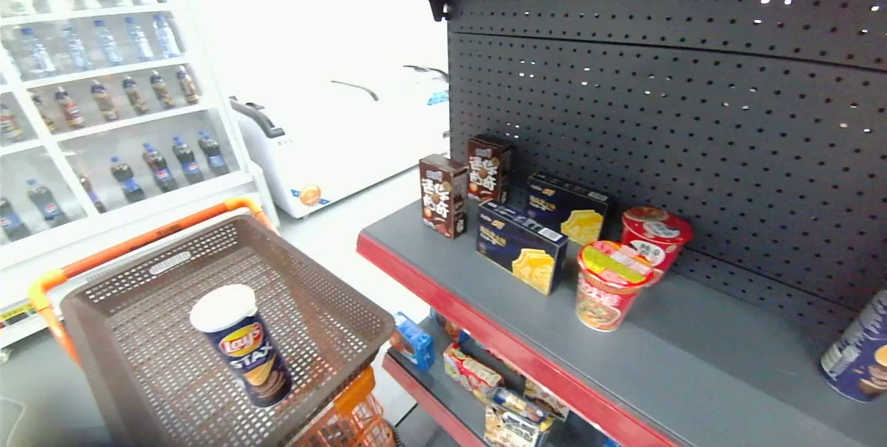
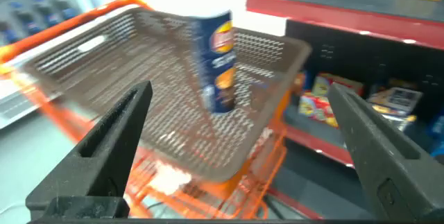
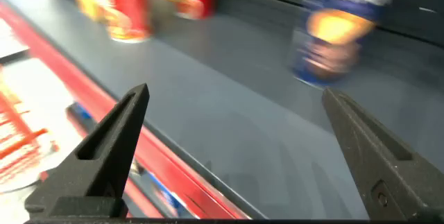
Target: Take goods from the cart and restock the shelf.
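Down in the cart, a tall cylindrical chip can [image 1: 242, 346] with a dark blue printed wrap and a flat white lid is standing upright on the floor of a brown plastic basket [image 1: 332, 308], whose walls and bottom are perforated into a fine grid. The basket is sitting on an orange tubular frame [image 1: 138, 239] with an orange wire rack [image 1: 346, 419] beneath it. In the left wrist view the left gripper [image 2: 239, 91] is hovering short of that can [image 2: 220, 61], its two black wedge-shaped fingers [image 2: 114, 148] spreading wide and grasping nothing, with the basket's meshed rim [image 2: 90, 50] lying beyond them. The right gripper [image 3: 234, 93] is hanging over the smooth grey shelf board [image 3: 229, 134], its fingers likewise parted and empty, and a second blue chip can [image 3: 336, 33] is standing on the board ahead of it. On the shelf [image 1: 485, 308], which is edged with a red strip and backed by black pegboard [image 1: 693, 121], two brown rectangular cartons [image 1: 443, 196] are standing upright at the left end, one behind the other. Beside them two flat navy boxes [image 1: 521, 246] are resting on their long edges. Next, two tapered red noodle cups [image 1: 610, 285] with foil lids are sitting, the rear one nearer the pegboard. The second can [image 1: 859, 357] is standing well apart at the far right. Across the aisle, a glass-fronted cooler [image 1: 104, 86] is holding rows of bottles.
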